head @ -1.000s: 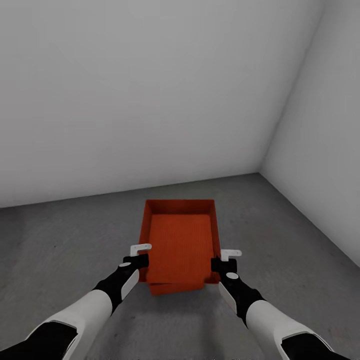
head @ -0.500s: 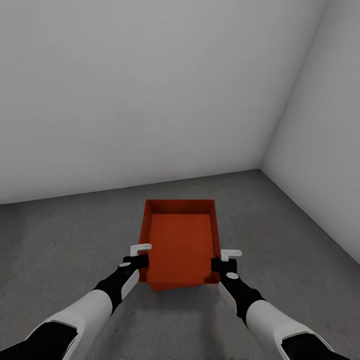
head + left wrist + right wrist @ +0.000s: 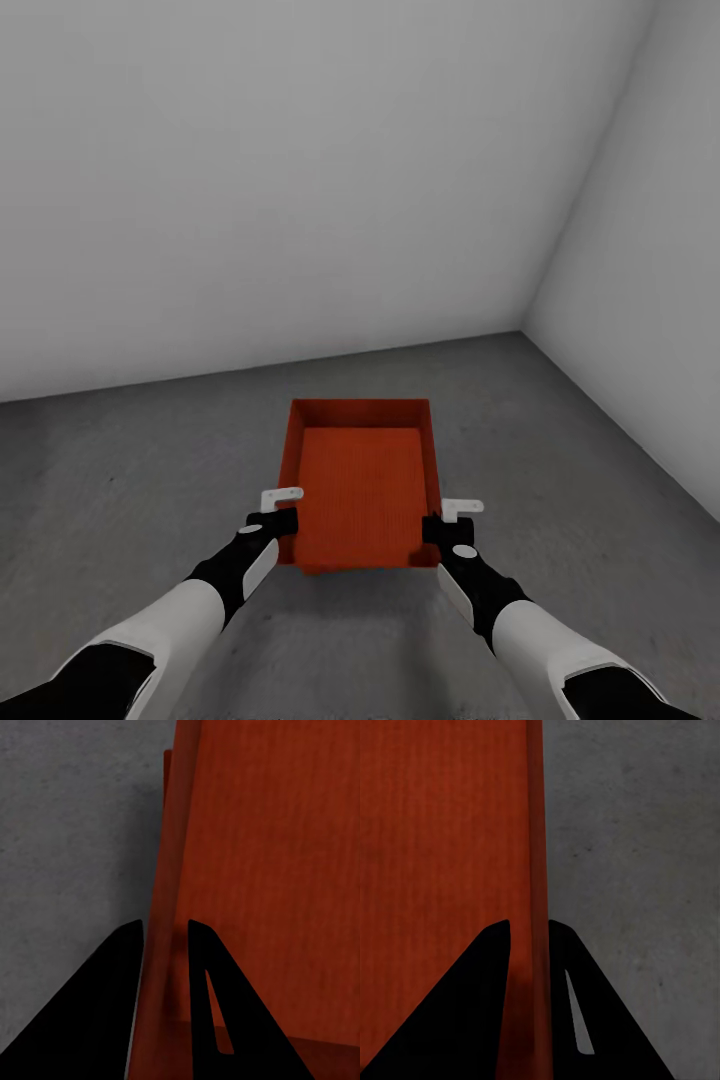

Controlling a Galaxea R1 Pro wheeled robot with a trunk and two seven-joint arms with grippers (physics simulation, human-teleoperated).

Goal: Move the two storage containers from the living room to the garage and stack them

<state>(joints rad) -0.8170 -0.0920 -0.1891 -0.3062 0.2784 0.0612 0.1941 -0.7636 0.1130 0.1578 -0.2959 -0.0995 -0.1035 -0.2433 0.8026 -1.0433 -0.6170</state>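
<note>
Container (image 3: 362, 490), red-orange, open top, held between both grippers in the garage, right in front of the robot in head view. Left gripper (image 3: 281, 518) clamped on the container's left wall near the close corner; left wrist view has that wall (image 3: 166, 907) running between the two black fingers (image 3: 97, 1020), one outside, one inside the box. Right gripper (image 3: 445, 525) same deal on the right wall; right wrist view shows the wall edge (image 3: 535, 870) pinched between its fingers (image 3: 465, 1012), orange interior on one side, concrete on the other. Both arms reach forward, roughly symmetric. Thin orange sliver (image 3: 325, 570) peeks out under the near edge of the held container, looks like the second container sitting directly underneath, nearly fully covered. Can't tell if the held one is touching it or just above. Floor (image 3: 130, 480) is dark grey mottled concrete all around. Beyond the box, white back wall (image 3: 300, 180) meets the floor, and a white side wall (image 3: 650, 260) closes the corner off to the right.
</note>
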